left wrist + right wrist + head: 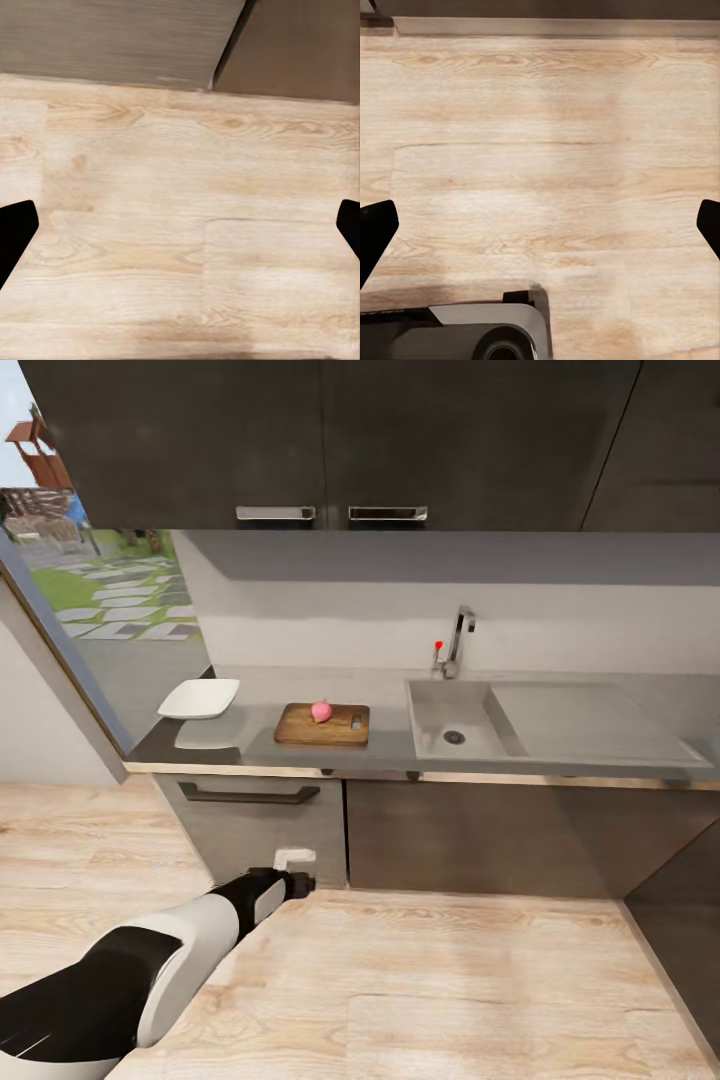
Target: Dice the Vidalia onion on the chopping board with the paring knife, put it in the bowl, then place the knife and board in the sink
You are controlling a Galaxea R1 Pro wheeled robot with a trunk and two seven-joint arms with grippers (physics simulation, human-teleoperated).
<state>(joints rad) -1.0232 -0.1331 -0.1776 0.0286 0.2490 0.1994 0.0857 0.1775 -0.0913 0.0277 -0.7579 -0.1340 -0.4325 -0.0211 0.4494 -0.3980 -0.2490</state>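
The pinkish Vidalia onion (321, 710) sits on the brown chopping board (322, 724), which lies on the grey countertop (390, 745) left of the sink (440, 712). The basin holds nothing but its round drain. A small dark mark at the board's right end is too small to identify, and I cannot make out the paring knife. The white square bowl (200, 698) stands at the countertop's left end. My left arm (200, 930) hangs low in front of the cabinets. My left gripper (180, 232) and right gripper (540, 232) are both open above the wooden floor, holding nothing.
A chrome tap with a red knob (455, 643) rises behind the sink, with the flat drainboard (590, 722) to its right. A drawer with a black handle (248, 794) is under the bowl. Dark wall cabinets (330, 440) hang overhead. The robot's base (487, 334) is in the right wrist view.
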